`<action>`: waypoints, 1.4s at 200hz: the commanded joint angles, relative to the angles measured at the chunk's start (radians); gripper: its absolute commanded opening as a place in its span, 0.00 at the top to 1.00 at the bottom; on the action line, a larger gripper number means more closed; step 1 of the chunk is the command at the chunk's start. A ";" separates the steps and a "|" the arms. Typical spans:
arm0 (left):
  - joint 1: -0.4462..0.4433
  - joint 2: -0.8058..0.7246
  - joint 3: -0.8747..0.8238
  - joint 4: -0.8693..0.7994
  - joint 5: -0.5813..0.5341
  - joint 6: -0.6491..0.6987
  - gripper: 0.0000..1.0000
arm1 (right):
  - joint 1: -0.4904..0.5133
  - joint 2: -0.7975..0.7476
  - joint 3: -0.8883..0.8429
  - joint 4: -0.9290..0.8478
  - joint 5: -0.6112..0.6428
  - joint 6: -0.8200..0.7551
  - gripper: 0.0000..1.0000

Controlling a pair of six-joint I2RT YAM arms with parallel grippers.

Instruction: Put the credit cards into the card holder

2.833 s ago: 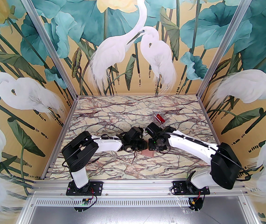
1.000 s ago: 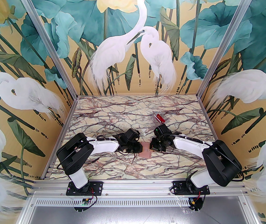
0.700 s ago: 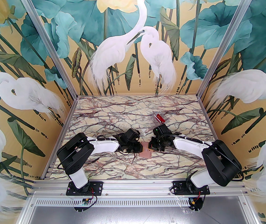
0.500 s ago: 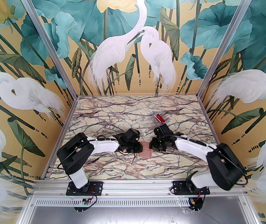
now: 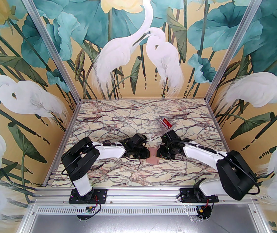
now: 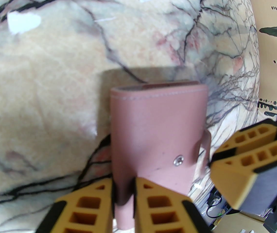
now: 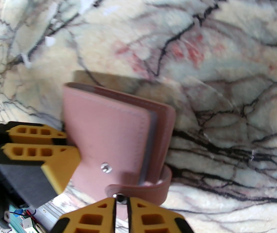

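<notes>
Dusty-pink and leather-like, the card holder (image 5: 153,156) (image 6: 153,130) (image 7: 109,135) sits near the middle of the marble-patterned tabletop (image 5: 119,120), between the two grippers. The left gripper (image 5: 145,153) (image 6: 124,182) has its yellow fingers closed on the holder's near edge, pinching it. The right gripper (image 5: 159,152) (image 7: 121,200) has its fingers a narrow slit apart, with the studded tip of the snap tab (image 7: 143,188) in that slit; whether it grips the tab I cannot tell. The tab is unfastened, and the covers gape slightly, showing pale sleeves (image 7: 153,127). A red credit card (image 5: 167,123) lies in a clear plastic box (image 5: 159,124) farther back, apart from the holder.
</notes>
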 commanded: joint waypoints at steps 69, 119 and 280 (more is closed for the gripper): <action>-0.021 0.075 -0.013 -0.043 -0.027 0.001 0.81 | -0.003 0.071 0.001 0.095 -0.031 0.038 0.82; -0.023 0.078 -0.011 -0.046 -0.025 0.003 0.81 | -0.004 0.114 0.000 0.149 -0.036 0.061 0.83; -0.023 0.086 -0.006 -0.039 -0.023 0.003 0.81 | 0.088 0.361 0.246 -0.192 0.170 -0.031 0.91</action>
